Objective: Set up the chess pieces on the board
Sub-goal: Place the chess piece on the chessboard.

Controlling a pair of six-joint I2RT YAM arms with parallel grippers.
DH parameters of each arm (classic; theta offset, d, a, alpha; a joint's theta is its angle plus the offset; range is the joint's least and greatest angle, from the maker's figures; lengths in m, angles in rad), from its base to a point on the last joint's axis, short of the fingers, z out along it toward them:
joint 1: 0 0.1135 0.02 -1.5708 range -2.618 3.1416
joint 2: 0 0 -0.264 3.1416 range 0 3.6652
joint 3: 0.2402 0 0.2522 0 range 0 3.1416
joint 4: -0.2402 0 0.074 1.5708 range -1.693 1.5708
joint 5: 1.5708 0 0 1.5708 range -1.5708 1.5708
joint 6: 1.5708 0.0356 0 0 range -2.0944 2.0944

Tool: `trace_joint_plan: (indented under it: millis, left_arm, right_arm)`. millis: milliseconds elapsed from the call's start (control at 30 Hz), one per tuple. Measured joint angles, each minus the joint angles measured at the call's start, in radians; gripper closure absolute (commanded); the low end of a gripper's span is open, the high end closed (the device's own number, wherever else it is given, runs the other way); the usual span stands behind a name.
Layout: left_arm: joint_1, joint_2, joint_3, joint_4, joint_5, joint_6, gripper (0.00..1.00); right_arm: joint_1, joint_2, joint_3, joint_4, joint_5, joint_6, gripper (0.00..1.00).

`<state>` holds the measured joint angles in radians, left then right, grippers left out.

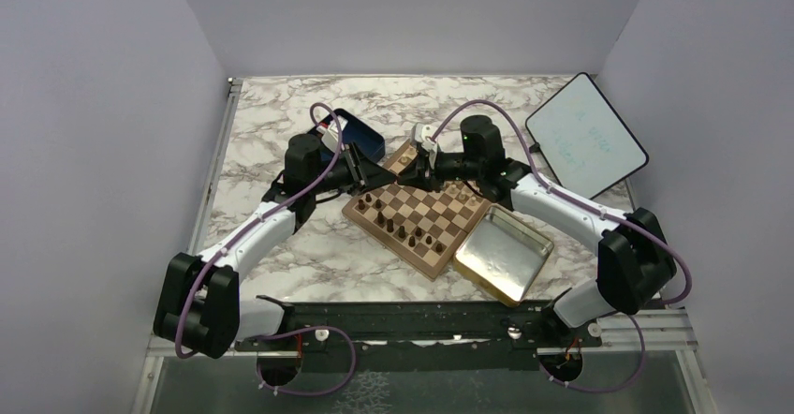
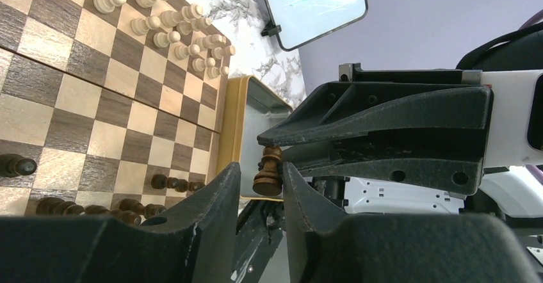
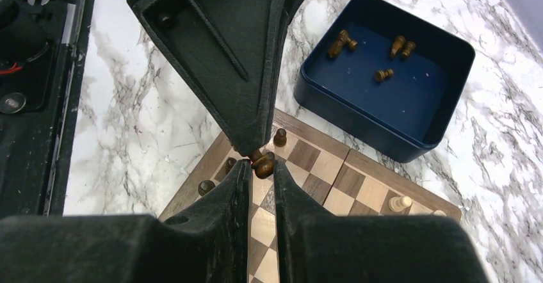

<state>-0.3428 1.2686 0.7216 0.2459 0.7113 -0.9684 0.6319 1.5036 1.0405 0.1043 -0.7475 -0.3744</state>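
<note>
A dark brown pawn (image 2: 268, 171) hangs in the air above the far-left part of the board (image 1: 440, 257), between both grippers. My right gripper (image 3: 261, 165) is shut on the pawn (image 3: 264, 166), pinching its head. My left gripper (image 2: 262, 174) is open around the pawn's base, which touches one finger with a gap to the other. In the top view the left gripper (image 1: 389, 177) and right gripper (image 1: 408, 171) meet tip to tip. Several dark chess pieces (image 1: 403, 231) stand along the board's near-left rows, and they also show in the left wrist view (image 2: 168, 182).
A dark blue box (image 3: 384, 97) with several dark pieces lies beyond the board's far-left edge (image 1: 363, 133). A gold-rimmed metal tray (image 1: 506, 255) touches the board's right side. A white tablet (image 1: 585, 138) lies at the back right. Pale pieces (image 2: 173, 20) stand on the board's far rows.
</note>
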Motion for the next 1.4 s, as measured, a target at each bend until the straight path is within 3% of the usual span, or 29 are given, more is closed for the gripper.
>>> trace_joint_plan:
  millis: [333, 500, 767, 1200, 1400]
  left_arm:
    - [0.000, 0.008, 0.000, 0.000, 0.003, -0.004, 0.83]
    - [0.000, 0.013, 0.000, 0.001, 0.005, 0.005, 0.85]
    - [0.000, 0.023, 0.003, -0.002, 0.011, 0.038, 0.86]
    - [0.000, -0.027, 0.019, -0.008, 0.074, 0.177, 0.86]
    - [0.000, -0.088, 0.019, 0.010, 0.097, 0.211, 0.86]
  right_arm:
    - [0.000, 0.011, 0.000, 0.000, 0.018, 0.006, 0.80]
    - [0.000, 0.014, 0.000, -0.001, 0.026, 0.024, 0.68]
    - [0.000, 0.009, 0.000, 0.009, 0.026, 0.145, 0.60]
    - [-0.019, -0.111, -0.014, 0.024, 0.047, 0.689, 0.53]
    - [-0.032, -0.111, -0.044, 0.097, 0.034, 0.958, 0.64]
